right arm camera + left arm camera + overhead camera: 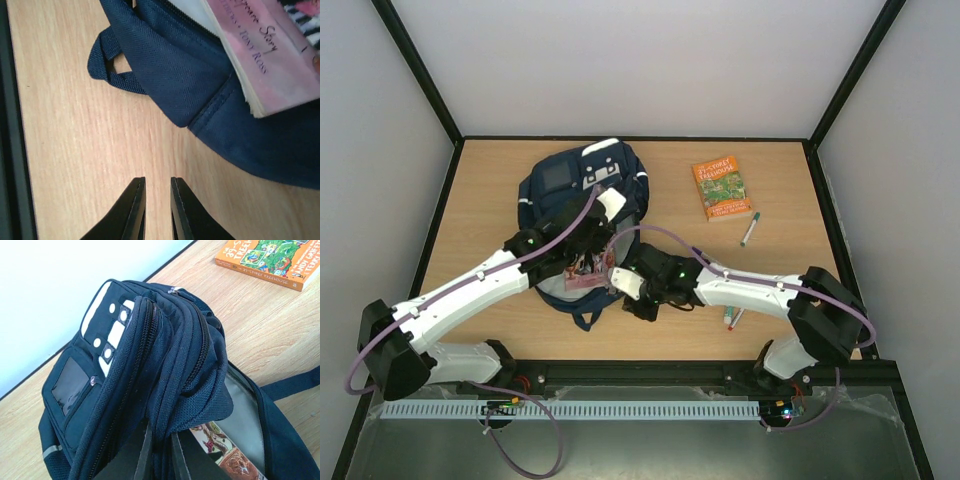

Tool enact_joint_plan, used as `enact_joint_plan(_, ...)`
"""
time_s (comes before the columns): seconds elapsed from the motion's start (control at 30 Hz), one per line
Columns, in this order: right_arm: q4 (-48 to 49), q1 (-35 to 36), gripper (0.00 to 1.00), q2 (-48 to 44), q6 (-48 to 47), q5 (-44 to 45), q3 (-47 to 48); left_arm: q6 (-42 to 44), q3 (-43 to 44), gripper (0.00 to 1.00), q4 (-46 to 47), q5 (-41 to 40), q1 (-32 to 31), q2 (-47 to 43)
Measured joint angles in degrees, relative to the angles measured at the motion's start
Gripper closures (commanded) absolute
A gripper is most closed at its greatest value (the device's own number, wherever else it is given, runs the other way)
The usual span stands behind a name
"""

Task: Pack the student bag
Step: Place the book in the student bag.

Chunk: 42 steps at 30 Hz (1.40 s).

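Now: student bag [582, 190] lies on worktop's left half, mouth toward arm bases. Left claw [161, 442] clenched on bag's fabric lip by zip, lifting mouth open. Right claw [157, 184] nearly closed, empty, low over bare wood just beside bag's near edge. Pink paperback [265, 55] partly in, corner jutting past rim.

Judgement: step is seating paperback. Use closed right tips as pusher on exposed edge, shove along book's length into bag. Hold lip high so cover clears zip. Risk: bag sliding under push.
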Motion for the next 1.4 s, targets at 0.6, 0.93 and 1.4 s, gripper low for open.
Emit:
enact_joint_plan(0.6, 3.52, 9.64, 0.80, 11.80, -21.90, 21.35, 14.64, -1.84, -0.11, 0.91, 0.83, 5.16, 3.89, -0.74)
enact_joint_plan(0.93, 6.93, 9.68, 0.68, 16.55, -24.11, 25.09, 15.34, -2.32, -0.11, 0.91, 0.85, 6.10, 4.79, -0.74)
enact_joint_plan(1.4, 15.93, 9.49, 0.77, 21.81, -26.73, 33.97, 15.37, -2.80, -0.11, 0.91, 0.85, 7.32, 5.11, -0.74)
